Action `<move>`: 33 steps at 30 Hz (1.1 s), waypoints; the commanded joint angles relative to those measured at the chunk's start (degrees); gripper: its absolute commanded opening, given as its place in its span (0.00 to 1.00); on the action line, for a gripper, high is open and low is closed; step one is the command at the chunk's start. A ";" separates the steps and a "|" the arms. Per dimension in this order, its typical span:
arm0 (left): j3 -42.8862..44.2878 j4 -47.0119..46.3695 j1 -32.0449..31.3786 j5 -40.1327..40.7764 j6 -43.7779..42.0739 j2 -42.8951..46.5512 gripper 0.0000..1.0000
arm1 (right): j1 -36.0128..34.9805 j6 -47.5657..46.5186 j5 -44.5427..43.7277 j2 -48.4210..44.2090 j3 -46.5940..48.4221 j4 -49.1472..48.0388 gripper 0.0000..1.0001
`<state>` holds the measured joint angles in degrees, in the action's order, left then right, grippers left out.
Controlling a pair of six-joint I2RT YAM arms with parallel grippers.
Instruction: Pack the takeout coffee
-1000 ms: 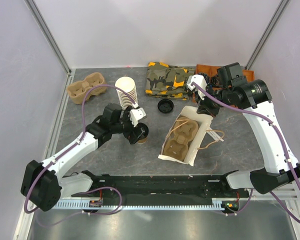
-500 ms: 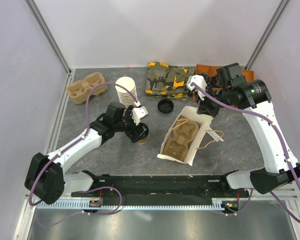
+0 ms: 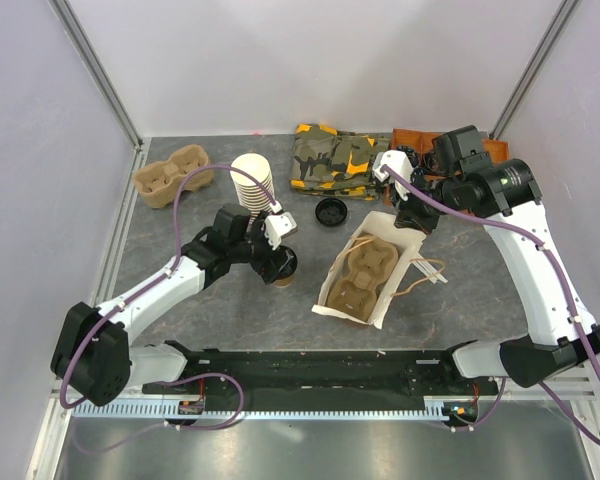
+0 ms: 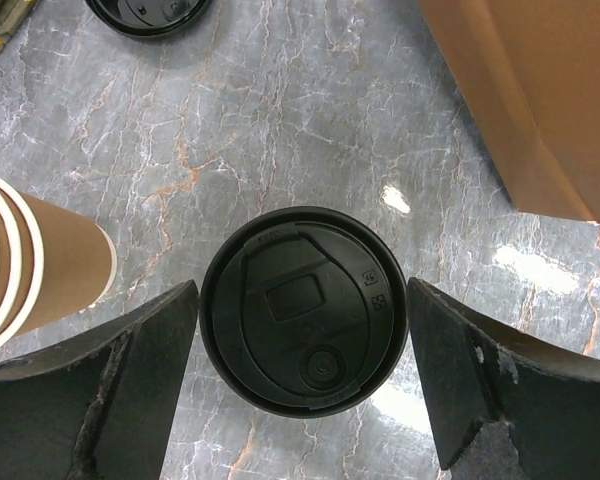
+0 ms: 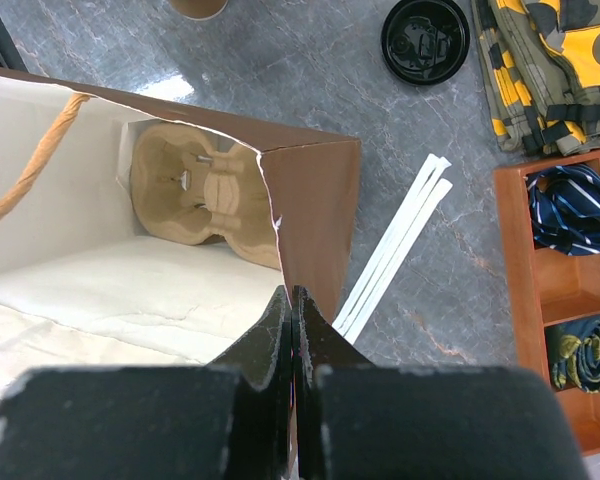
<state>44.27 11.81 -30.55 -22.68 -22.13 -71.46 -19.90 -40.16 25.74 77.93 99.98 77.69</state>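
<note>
The takeout coffee (image 3: 283,266), a brown paper cup under a black lid (image 4: 303,310), stands left of the middle of the table. My left gripper (image 3: 281,262) is open and straddles it from above. In the left wrist view one dark finger (image 4: 130,380) sits on each side of the lid with only slivers of gap. My right gripper (image 5: 293,295) is shut on the top edge of the paper bag (image 5: 315,190). It holds that bag (image 3: 384,292) open and upright. A moulded cup carrier (image 3: 360,272) lies inside the bag.
A tall stack of lidless cups (image 3: 252,180) stands just behind the left gripper. A loose black lid (image 3: 330,211) lies between it and folded camouflage cloth (image 3: 332,160). A second carrier (image 3: 172,174) sits back left. An orange tray (image 5: 560,260) of ties is back right, with white strips (image 5: 395,250) beside the bag.
My left arm has moved slightly down and to the right and settled over the lidded cup, its fingers closing in a little. The right arm has held still.
</note>
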 commanded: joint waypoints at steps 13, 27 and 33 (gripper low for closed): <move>-2.52 -2.50 0.22 0.44 -1.51 0.80 0.86 | -0.23 -0.53 0.10 0.91 1.35 4.84 0.00; 1.25 2.32 0.31 -0.53 -0.54 6.94 0.58 | -0.31 -2.37 1.24 0.91 1.62 4.75 0.00; 12.57 10.76 0.31 -2.46 -0.37 11.17 0.55 | -0.31 -4.13 3.18 0.12 0.39 4.05 0.00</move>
<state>47.18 18.59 -30.46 -22.87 -22.17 -63.70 -19.92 -42.06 26.11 78.94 100.01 77.69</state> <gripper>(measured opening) 0.763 0.009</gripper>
